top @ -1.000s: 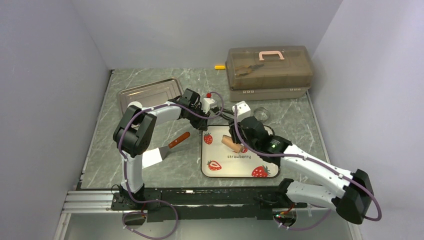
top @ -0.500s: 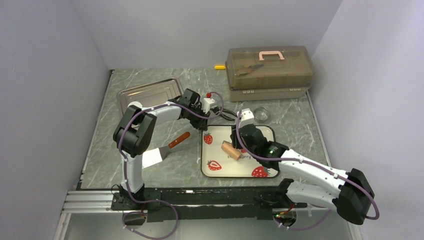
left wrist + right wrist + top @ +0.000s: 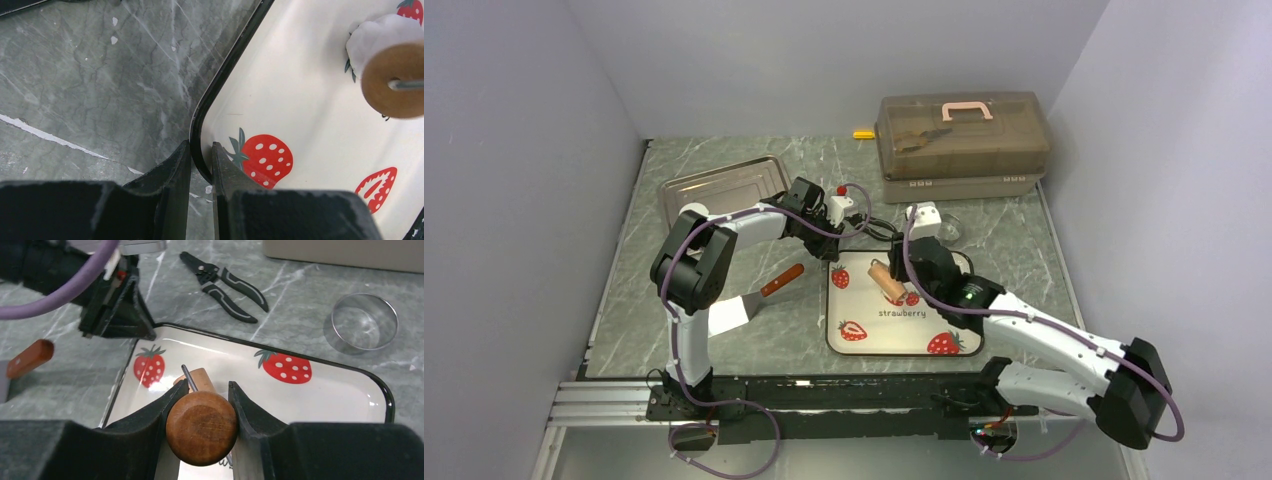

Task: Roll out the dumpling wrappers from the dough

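A white strawberry plate (image 3: pixel 904 338) lies in front of both arms. My left gripper (image 3: pixel 201 150) is shut on the plate's black rim (image 3: pixel 225 80) at its far left corner. A brown wooden roller (image 3: pixel 886 278) lies across the plate's far half. My right gripper (image 3: pixel 207 390) is shut on the roller's round handle (image 3: pixel 201 427). In the left wrist view a small white lump of dough (image 3: pixel 377 31) sits right behind the roller's end (image 3: pixel 395 80). The dough is hidden in the right wrist view. No dumpling wrappers are in view.
A clear round ring (image 3: pixel 365 322) and black pliers (image 3: pixel 225 285) lie beyond the plate. A steel tray (image 3: pixel 724 185) sits far left, a toolbox (image 3: pixel 962 135) far right. A wooden-handled scraper (image 3: pixel 764 290) lies left of the plate.
My right gripper drew the roller toward the near side of the plate, then pushed it back to the far half. The left gripper has not moved.
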`<state>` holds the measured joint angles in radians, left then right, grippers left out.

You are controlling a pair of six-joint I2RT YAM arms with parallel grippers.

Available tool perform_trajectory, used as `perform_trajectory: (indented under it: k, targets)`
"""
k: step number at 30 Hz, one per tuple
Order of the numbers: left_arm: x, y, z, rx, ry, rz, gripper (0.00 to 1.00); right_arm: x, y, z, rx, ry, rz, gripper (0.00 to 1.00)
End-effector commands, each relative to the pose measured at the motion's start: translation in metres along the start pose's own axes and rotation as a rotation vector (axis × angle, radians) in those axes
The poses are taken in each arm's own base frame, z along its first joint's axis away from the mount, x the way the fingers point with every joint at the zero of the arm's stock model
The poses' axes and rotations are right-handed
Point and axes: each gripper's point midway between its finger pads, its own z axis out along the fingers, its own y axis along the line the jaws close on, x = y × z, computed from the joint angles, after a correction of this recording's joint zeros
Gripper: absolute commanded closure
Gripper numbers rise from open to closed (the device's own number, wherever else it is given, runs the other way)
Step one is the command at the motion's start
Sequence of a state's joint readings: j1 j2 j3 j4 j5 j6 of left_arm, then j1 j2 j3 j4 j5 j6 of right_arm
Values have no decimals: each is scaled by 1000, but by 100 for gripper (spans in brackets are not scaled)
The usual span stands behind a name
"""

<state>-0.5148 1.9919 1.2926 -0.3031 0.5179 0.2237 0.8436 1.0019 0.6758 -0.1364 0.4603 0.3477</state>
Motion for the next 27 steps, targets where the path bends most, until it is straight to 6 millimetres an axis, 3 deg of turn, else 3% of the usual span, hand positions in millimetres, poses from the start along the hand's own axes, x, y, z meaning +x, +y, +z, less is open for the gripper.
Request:
perform_trajectory:
  k: [1,7,13,27]
  targets:
    - [6,12,-4,-54,22,36,100,-17,-14,10,137,-47,69,100]
    - [8,12,-2,-52,27,33,100,7,-30,11,236,14,36,100]
    - [10,12,-2,-54,32,33,100,50,-33,11,290,126,-39,100]
    - [10,13,0,-53,36,30,100,110,-36,11,295,262,-38,100]
